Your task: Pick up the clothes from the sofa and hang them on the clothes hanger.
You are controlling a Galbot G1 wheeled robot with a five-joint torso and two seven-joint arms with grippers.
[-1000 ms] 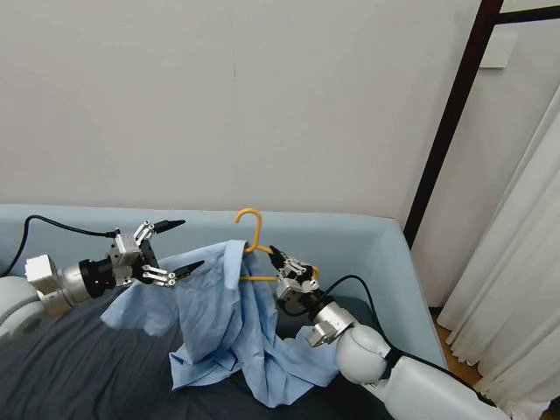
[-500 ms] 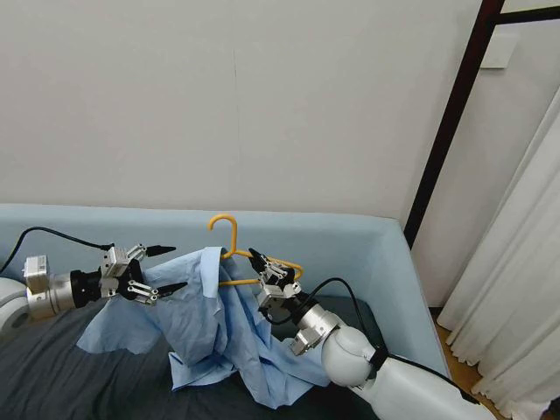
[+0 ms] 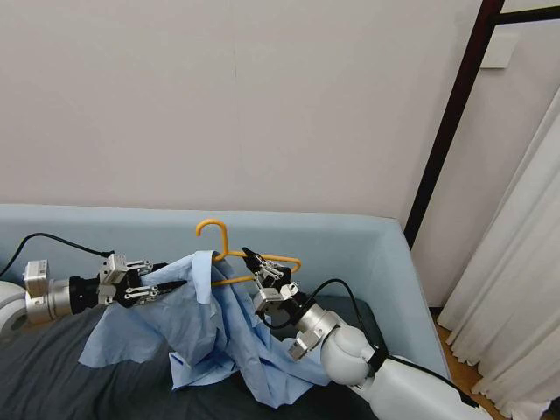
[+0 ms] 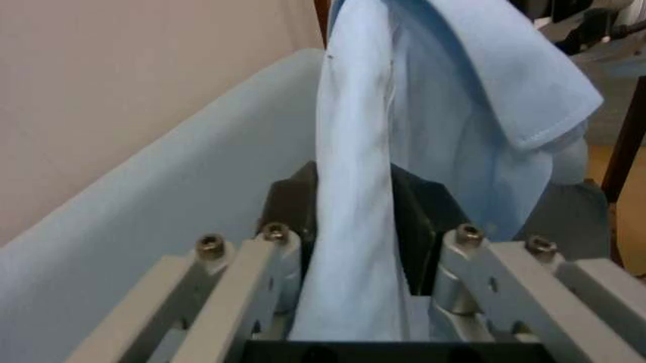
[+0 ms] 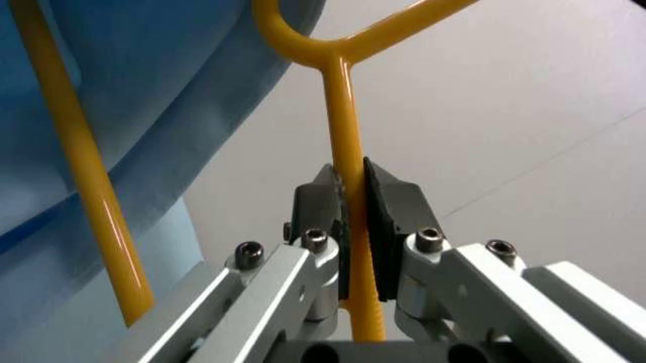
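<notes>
Finding: the right end effector [image 3: 255,263] is held above the sofa [image 3: 372,249], and its right wrist view shows it [image 5: 353,204] clamped fully onto one thin bar of the yellow clothes hanger [image 5: 341,113], with no gap between pad and wire. The clothes hanger [image 3: 211,222] is carried hook uppermost, clear of the dark seat cushion [image 3: 52,376]. The left end effector [image 3: 173,285] is extended toward it from the robot's left. In the left wrist view we find it [image 4: 355,227] closing on a thick vertical fold of the light blue shirt [image 4: 444,83], which passes between the pads. The shirt [image 3: 219,337] hangs from the hanger's neck on the left-arm side; its lower part trails onto the cushion, and the bar beside the right end effector is bare. We judge the step in hand to be drawing the garment over the hanger. We judge it roughly half done, since only one side appears seated. To do it well, the left arm should hold the shirt and hanger steady while the right lets go of the hanger. The cloth should be tensioned gently so the collar does not slide off the neck. Risks noted: the thin wire may rotate in the grip, and the trailing hem may drag on the cushion. We cannot tell whether a sleeve opening is threaded.
</notes>
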